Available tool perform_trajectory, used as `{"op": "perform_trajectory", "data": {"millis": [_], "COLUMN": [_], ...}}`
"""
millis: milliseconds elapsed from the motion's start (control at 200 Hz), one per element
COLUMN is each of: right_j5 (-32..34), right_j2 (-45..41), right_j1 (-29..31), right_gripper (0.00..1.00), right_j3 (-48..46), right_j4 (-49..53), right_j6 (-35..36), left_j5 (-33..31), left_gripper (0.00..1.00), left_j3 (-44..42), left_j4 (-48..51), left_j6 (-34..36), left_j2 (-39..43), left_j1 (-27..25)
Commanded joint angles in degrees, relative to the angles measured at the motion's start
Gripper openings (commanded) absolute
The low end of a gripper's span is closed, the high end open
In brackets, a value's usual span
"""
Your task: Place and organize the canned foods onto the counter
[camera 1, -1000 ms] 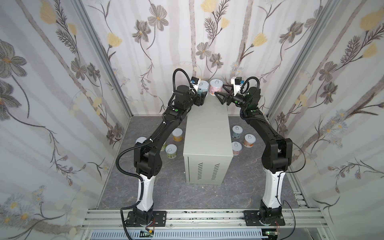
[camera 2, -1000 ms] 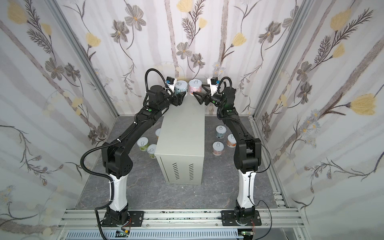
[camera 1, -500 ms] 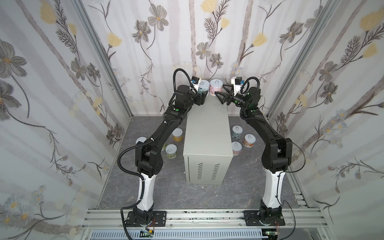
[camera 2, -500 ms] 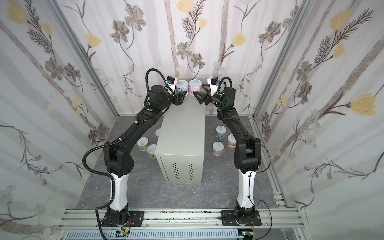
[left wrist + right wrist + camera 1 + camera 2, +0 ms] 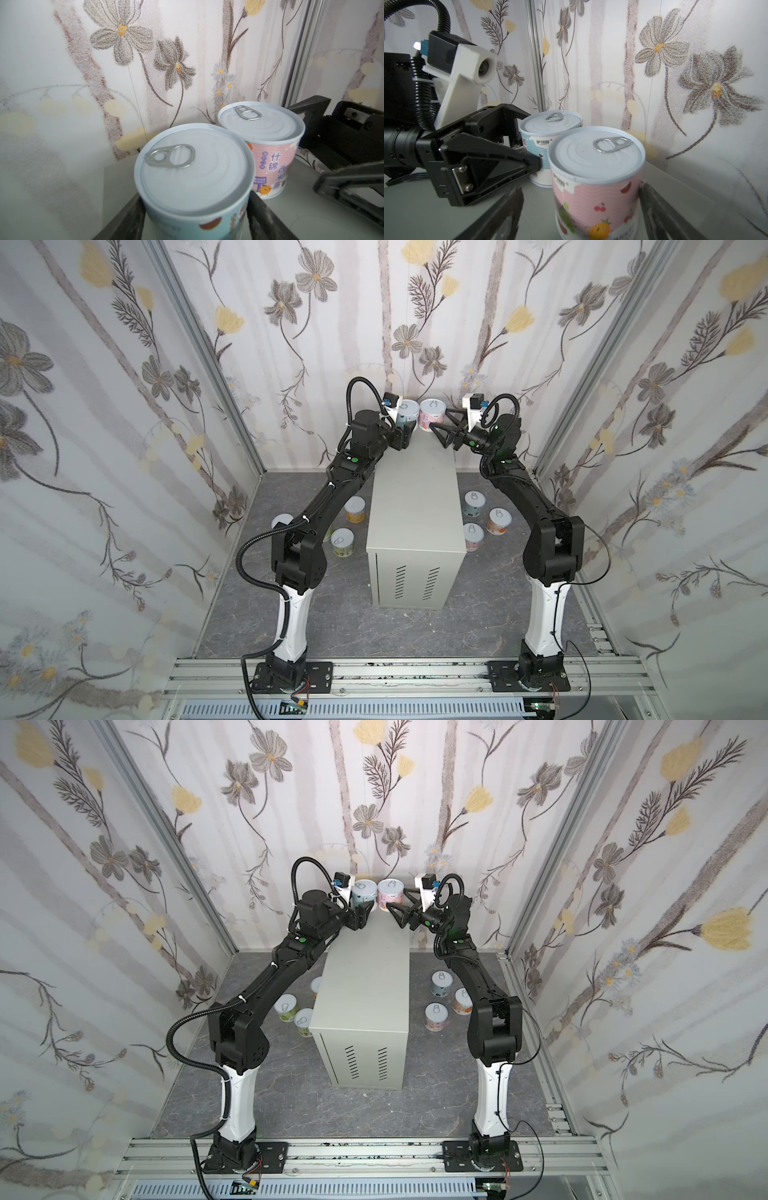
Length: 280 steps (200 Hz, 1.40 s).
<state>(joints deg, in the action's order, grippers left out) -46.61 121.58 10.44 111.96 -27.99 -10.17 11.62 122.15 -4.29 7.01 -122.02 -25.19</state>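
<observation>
My left gripper (image 5: pixel 195 207) is clamped on the pale blue can (image 5: pixel 193 176), a finger pressed against each side of it, and the can stands upright at the far end of the counter (image 5: pixel 415 497), close to the flowered back wall. Just beside it, lid up on the same far edge, stands the pink can (image 5: pixel 596 158). My right gripper (image 5: pixel 581 197) straddles the pink can with its jaws parted: one finger is clearly off the label, and the other is very near or touching, I cannot tell which. The 2 cans are nearly touching. On the dark floor (image 5: pixel 415 630), 3 cans (image 5: pixel 473 504) stand in a cluster to the right of the counter. At least 3 more (image 5: pixel 343 541) stand to its left, partly hidden under my left arm.
</observation>
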Motion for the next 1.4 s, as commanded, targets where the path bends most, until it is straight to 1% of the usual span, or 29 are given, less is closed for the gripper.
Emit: {"op": "perform_trajectory", "data": {"millis": [0, 530, 684, 884, 989, 1069, 1099, 1294, 1394], "right_j5": [-2.0, -1.8, -1.6, -1.4, -1.4, -1.1, -1.2, -2.4, -3.4], "right_j2": [0.7, 0.9, 0.9, 0.9, 0.7, 0.5, 0.5, -0.5, -1.9], "right_j1": [0.0, 0.0, 0.0, 0.0, 0.0, -0.1, -0.1, -0.7, -1.2], "right_gripper": [0.87, 0.85, 0.86, 0.87, 0.90, 0.96, 0.99, 1.00, 1.00], "right_j3": [0.1, 0.1, 0.1, 0.1, 0.1, 0.1, 0.0, 0.1, -0.3], "right_j4": [2.7, 3.4, 3.7, 4.2, 5.1, 5.6, 5.5, 3.9, 3.8], "right_j6": [1.8, 2.6, 2.8, 2.8, 3.1, 3.2, 3.2, 0.6, -0.9], "left_j5": [-0.4, 0.2, -0.3, -0.6, -0.3, -0.4, -0.5, -1.6, -1.8], "left_gripper": [0.74, 0.77, 0.82, 0.85, 0.89, 0.93, 0.94, 1.00, 1.00], "left_j3": [0.1, 0.5, 0.8, 0.8, 0.8, 0.8, 0.7, -0.3, -1.2], "left_j4": [3.3, 3.2, 3.3, 3.9, 4.0, 4.2, 4.2, 4.1, 4.0], "left_j6": [1.6, 1.1, 1.3, 1.6, 1.6, 2.0, 2.3, 3.0, 3.4], "left_j2": [-0.8, -1.4, -1.4, -1.4, -1.3, -1.0, -0.7, 1.2, 2.7], "left_j1": [0.1, 0.1, 0.1, 0.1, 0.1, 0.1, 0.1, 0.1, 0.1]}}
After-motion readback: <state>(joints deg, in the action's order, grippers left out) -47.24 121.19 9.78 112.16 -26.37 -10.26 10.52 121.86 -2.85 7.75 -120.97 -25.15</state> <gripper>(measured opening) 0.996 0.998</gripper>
